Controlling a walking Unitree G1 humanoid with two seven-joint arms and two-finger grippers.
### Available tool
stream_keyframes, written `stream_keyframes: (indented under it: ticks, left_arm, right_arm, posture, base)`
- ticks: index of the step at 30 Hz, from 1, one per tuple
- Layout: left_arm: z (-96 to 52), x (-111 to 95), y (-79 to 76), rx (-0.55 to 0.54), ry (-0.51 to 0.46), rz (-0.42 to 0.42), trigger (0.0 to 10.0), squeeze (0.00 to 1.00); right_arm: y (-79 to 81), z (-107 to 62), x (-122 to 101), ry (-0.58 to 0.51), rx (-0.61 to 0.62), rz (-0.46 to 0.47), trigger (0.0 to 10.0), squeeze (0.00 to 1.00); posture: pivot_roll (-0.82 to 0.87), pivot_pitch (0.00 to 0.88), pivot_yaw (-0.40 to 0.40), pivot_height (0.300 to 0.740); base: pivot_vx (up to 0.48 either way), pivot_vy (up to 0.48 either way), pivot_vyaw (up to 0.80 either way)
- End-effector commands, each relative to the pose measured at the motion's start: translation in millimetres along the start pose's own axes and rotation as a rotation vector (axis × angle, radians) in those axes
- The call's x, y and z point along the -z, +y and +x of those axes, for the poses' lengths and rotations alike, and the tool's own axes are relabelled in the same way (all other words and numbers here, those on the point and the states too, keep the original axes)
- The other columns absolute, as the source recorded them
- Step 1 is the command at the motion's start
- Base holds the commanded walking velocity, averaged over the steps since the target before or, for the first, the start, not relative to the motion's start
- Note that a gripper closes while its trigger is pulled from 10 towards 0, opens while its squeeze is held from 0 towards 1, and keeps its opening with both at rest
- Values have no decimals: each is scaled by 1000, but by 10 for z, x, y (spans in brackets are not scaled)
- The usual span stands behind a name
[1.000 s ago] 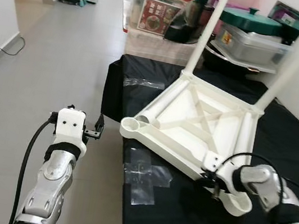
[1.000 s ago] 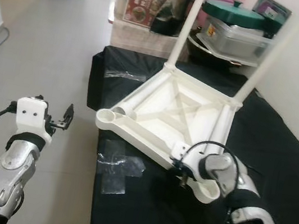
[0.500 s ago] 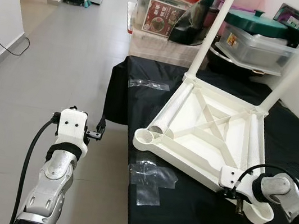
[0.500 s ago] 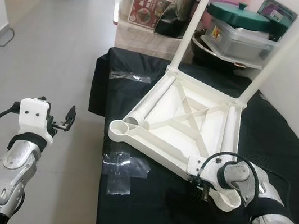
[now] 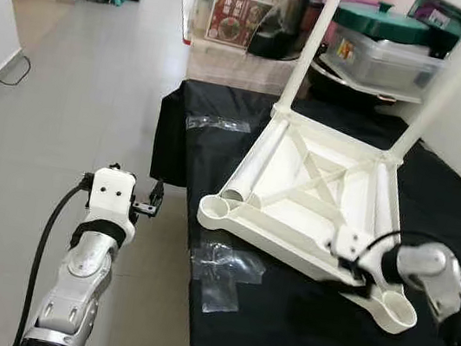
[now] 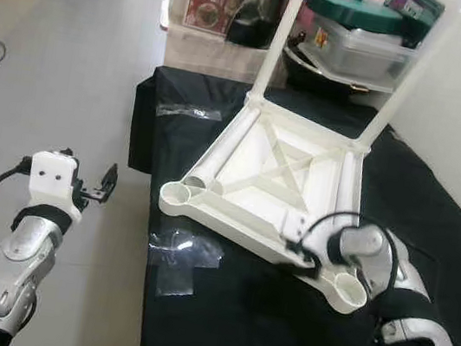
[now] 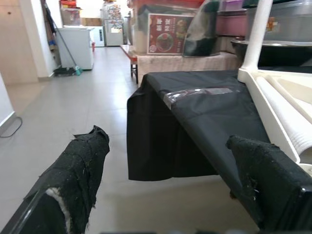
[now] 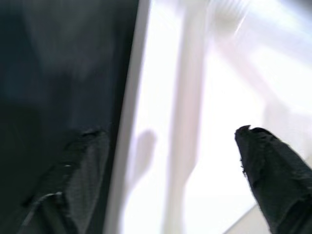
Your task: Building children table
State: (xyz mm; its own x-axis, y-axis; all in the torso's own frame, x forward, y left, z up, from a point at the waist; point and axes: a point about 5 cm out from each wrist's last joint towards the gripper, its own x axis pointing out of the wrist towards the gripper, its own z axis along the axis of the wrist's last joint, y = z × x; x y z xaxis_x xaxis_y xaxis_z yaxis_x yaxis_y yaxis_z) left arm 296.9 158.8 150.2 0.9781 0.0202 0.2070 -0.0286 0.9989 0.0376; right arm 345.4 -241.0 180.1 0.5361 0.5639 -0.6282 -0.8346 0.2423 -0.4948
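With two legs (image 5: 311,43) standing and two sockets (image 5: 223,210) waiting, the upturned white table (image 5: 315,195) is lying centre-right while the right gripper (image 5: 353,272) is straddling its near rim, fingers spread, and the left gripper (image 5: 152,200) is hanging released.

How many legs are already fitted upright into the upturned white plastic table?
2: one white leg at the far left corner, another at the far right corner of the upturned white plastic table. The near corner sockets are empty.
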Motion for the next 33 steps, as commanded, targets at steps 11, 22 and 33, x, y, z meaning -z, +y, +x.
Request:
stream_keyframes:
  ticks: [11, 22, 33]
  left_arm:
    - [-11, -21, -20, 13, -13, -10, 10000, 0]
    - [-1, -9, -23, 14, -10, -13, 10000, 0]
    - [-3, -2, -14, 10, -10, -13, 10000, 0]
  right_arm:
    - [-109, 130, -453, -317, 151, 158, 10000, 1000]
    - [388, 921, -565, -340, 72, 523, 10000, 0]
    - [424, 1031, -362, -153, 102, 590, 7765, 0]
  posture:
    - [-17, 0, -109, 740]
    - [-5, 0, -113, 740]
    - [4, 0, -122, 740]
  base:
    - [0, 0, 0]
    - [0, 0, 0]
    - [0, 0, 0]
